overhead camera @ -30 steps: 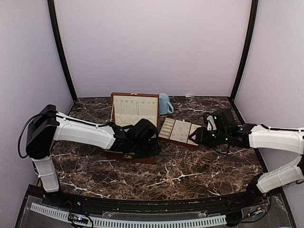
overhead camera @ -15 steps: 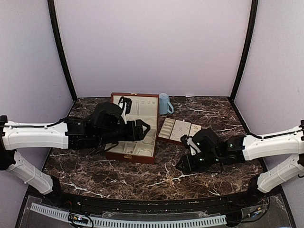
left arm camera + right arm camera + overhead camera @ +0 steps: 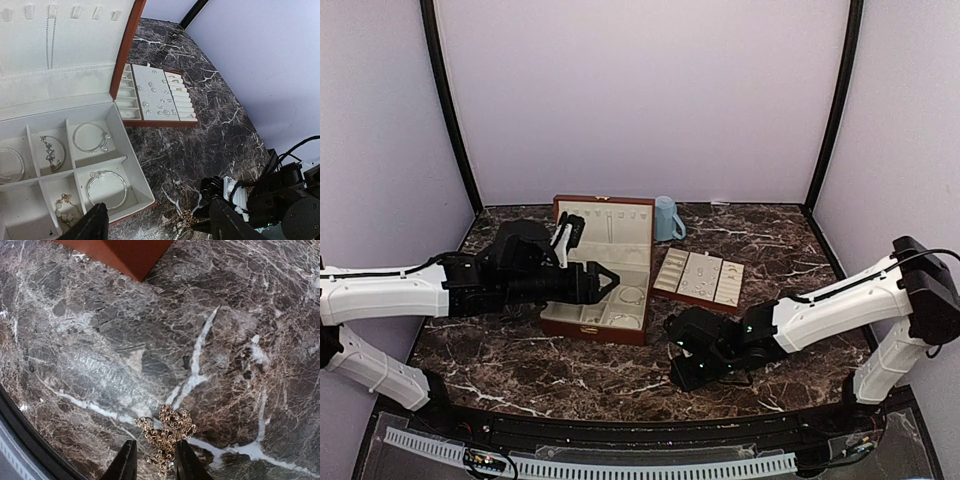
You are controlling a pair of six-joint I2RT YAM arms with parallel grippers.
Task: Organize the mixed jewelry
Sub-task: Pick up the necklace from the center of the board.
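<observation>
Right fingers [image 3: 126,465] nearer front table edge [image 3: 620,405]; gold chain [image 3: 167,432] between

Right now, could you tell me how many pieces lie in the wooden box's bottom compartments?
5: left-edge bangle, chain bracelet, back-right bangle, front-right bangle, gold chain nearest the camera. The box runs out of frame, so more may be hidden.

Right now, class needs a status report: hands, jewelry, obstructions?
Left hand open above box. Right hand astride gold chain on table, grip unclear. Nothing blocking.
</observation>
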